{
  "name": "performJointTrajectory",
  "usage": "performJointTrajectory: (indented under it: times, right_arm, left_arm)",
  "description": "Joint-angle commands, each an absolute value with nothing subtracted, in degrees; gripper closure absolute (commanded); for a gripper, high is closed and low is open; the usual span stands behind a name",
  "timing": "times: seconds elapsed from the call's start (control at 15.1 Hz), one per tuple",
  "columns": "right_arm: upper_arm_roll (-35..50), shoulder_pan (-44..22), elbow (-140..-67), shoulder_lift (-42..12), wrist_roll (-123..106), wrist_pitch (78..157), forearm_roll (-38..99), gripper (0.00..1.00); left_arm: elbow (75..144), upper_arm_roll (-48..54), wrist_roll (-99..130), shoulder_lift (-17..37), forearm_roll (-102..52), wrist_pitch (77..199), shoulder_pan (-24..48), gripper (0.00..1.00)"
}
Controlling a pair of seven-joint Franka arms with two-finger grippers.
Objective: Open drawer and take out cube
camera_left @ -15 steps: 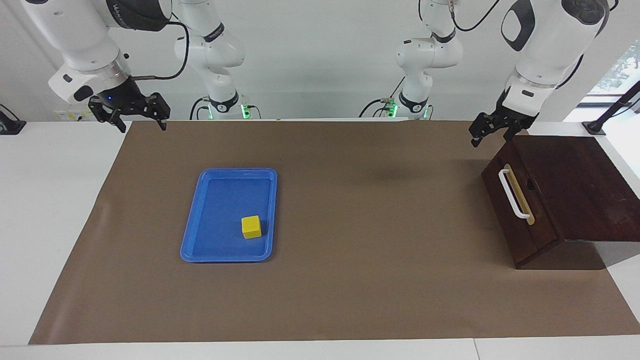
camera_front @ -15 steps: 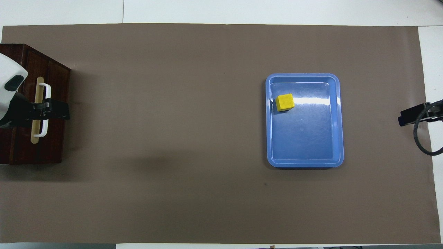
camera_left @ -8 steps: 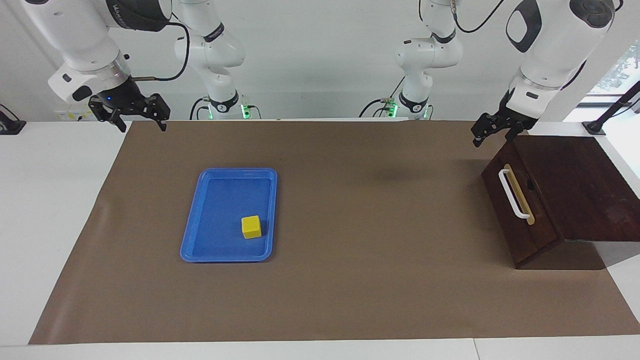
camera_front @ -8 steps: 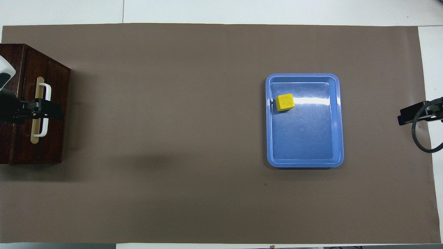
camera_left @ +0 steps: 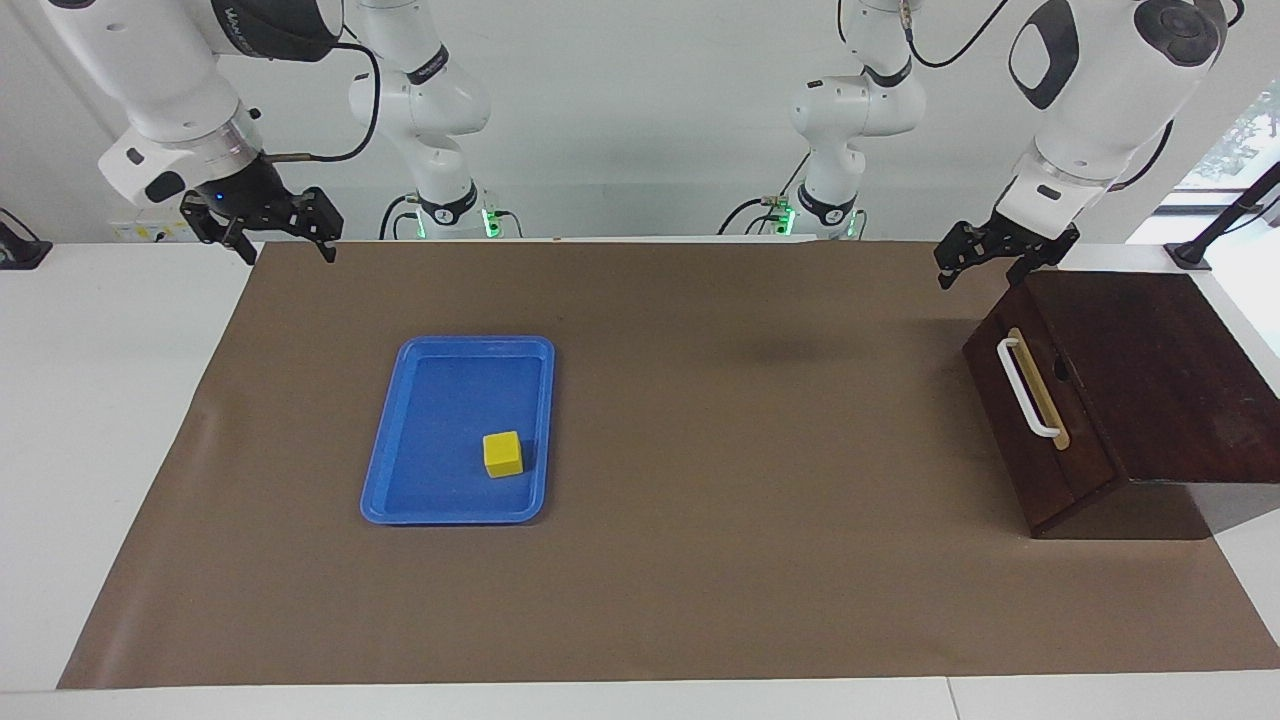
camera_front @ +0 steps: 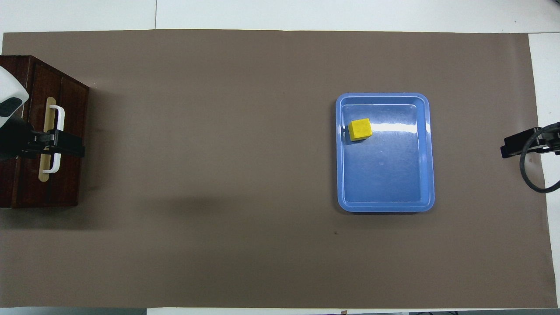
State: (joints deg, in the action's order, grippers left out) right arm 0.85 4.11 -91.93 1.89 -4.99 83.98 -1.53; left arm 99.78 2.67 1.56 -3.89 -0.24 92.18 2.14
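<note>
— Where's the yellow cube (camera_left: 503,453)?
— In the blue tray (camera_left: 400,420), well apart from both grippers.
— And the fingers?
— Left gripper (camera_left: 985,262) is spread, raised by the shut drawer (camera_left: 1020,425). Right gripper (camera_left: 275,235) is spread, waiting above the table's edge.

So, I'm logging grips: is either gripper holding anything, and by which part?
Nothing is held. The left gripper hangs open above the drawer; the right gripper waits open, and the cube lies in the blue tray.
</note>
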Motion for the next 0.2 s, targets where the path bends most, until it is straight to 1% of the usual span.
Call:
performJointTrajectory:
  times: [0.0,0.13]
  right_arm:
    - [1.49,5.27,-92.37,2.29,-4.22,84.64,-0.53,0.00]
    - [1.58,5.27,-92.37,2.29,-4.22,84.81,-0.53,0.00]
  left_arm:
    - [98.00,2.46,0.79,-3.34,-1.14,90.00,2.46,0.00]
    - [98.00,2.46,0.79,-3.34,-1.14,90.09,2.46,0.00]
